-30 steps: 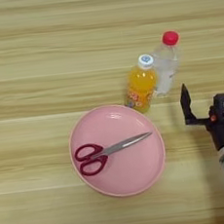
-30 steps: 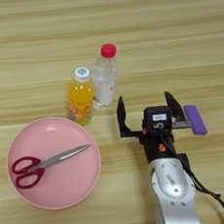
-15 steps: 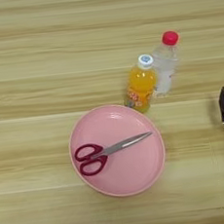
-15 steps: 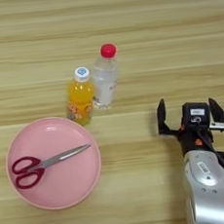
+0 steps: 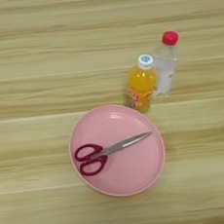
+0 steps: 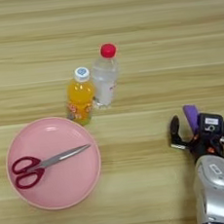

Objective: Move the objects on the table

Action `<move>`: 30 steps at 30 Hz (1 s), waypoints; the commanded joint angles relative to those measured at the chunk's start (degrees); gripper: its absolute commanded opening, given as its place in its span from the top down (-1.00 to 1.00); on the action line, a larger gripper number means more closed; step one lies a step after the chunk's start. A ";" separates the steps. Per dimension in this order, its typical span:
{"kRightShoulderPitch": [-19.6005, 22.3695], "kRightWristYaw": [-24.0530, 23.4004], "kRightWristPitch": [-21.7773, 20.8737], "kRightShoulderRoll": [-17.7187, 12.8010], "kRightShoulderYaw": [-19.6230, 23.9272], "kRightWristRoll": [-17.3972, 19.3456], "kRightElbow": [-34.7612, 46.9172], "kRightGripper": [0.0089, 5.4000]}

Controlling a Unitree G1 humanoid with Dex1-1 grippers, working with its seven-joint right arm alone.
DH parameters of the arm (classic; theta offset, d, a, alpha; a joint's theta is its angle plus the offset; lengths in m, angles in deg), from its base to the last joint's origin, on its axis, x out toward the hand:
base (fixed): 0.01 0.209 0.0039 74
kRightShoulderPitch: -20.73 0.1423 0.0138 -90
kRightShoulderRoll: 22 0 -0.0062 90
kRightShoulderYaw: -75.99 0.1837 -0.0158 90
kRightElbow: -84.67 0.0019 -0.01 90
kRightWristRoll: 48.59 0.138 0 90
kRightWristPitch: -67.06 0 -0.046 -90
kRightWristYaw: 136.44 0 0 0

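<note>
Scissors (image 5: 106, 152), dark red loops, silver blades, on pink plate (image 5: 140, 177)

scissors (image 5: 107, 153) on pink plate (image 5: 140, 179) | juice bottle (image 5: 139, 84) touching clear bottle (image 5: 165, 64)

No text can be read anywhere; the orange-juice bottle (image 5: 139, 86), at about 1 o'clock from the pink plate (image 5: 140, 174), wears a colourful label, its print too small to make out
</note>
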 commanded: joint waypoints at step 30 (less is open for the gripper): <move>2.39 2.41 6.43 -3.45 -1.45 2.05 -0.13 0.14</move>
